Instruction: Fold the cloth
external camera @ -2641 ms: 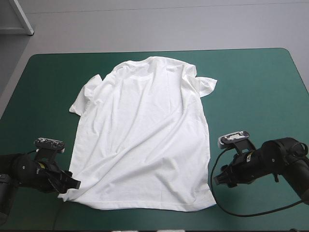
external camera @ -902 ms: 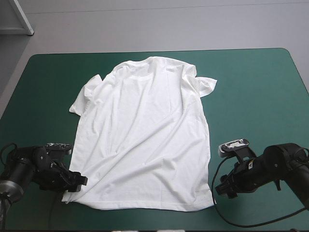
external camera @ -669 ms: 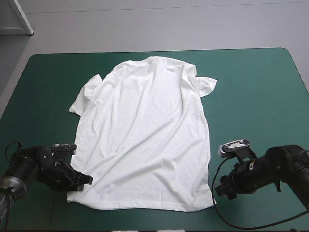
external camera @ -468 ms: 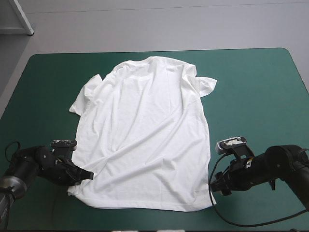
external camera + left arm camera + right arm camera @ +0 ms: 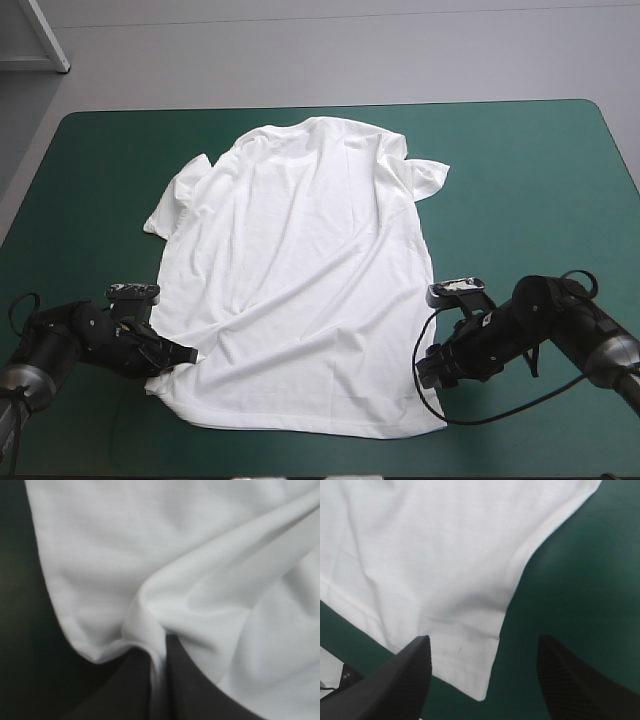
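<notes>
1. While the T-shirt [image 5: 300, 280] lies flat mid-table, the left gripper [image 5: 183, 354] pinches its 7 o'clock hem corner
2. At 5 o'clock the right gripper [image 5: 428, 366] stands wide, empty
3. Risk: a one-sided lift would skew the fold

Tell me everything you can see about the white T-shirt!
The T-shirt is white, short-sleeved, of soft thin cloth. It lies spread flat on the teal-green table cover, neck toward the far edge, hem toward the near one, with long slanting wrinkles and both sleeves a little rumpled. The left gripper has its jaws shut on the hem's left corner, bunching a fold there. The right gripper stands with jaws open either side of the hem's right corner, not gripping it.
</notes>
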